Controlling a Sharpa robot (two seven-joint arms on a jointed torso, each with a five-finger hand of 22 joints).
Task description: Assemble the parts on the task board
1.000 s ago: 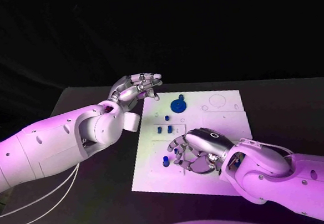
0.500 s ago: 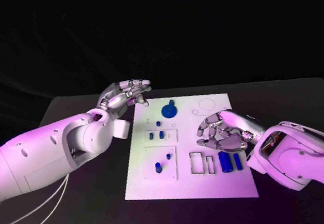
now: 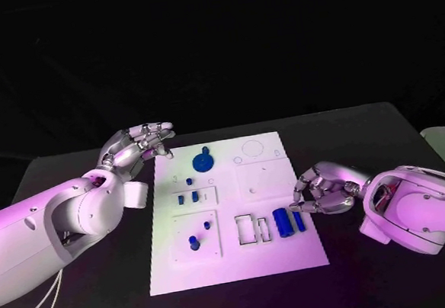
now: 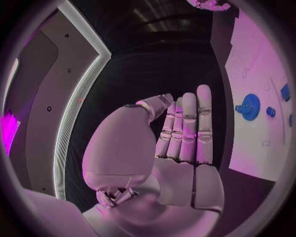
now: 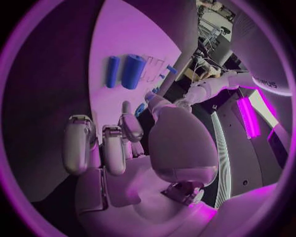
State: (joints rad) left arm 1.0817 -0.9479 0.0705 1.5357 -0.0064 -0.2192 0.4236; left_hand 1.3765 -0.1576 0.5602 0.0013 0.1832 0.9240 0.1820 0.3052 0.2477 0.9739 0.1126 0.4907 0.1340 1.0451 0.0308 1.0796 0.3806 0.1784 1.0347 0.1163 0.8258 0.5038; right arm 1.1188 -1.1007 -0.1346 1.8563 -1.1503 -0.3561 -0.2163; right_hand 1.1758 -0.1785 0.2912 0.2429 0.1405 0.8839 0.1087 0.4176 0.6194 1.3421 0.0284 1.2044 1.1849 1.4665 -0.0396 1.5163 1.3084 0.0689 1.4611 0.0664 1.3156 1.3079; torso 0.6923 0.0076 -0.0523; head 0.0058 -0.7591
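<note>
Hovering just right of the task board (image 3: 237, 263), right robot hand (image 3: 322, 191) has fingers curled, nothing held; two blue cylinders (image 3: 290, 220) lie beside its fingertips. Left robot hand (image 3: 138, 142) empty, fingers extended, blue disc (image 3: 202, 159) near its right.

Dim, seemingly overhead light; fisheye-warped rims

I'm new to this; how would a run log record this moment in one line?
left hand: open, off task board | right hand: empty, beside two blue cylinders | assembly unfinished
</note>
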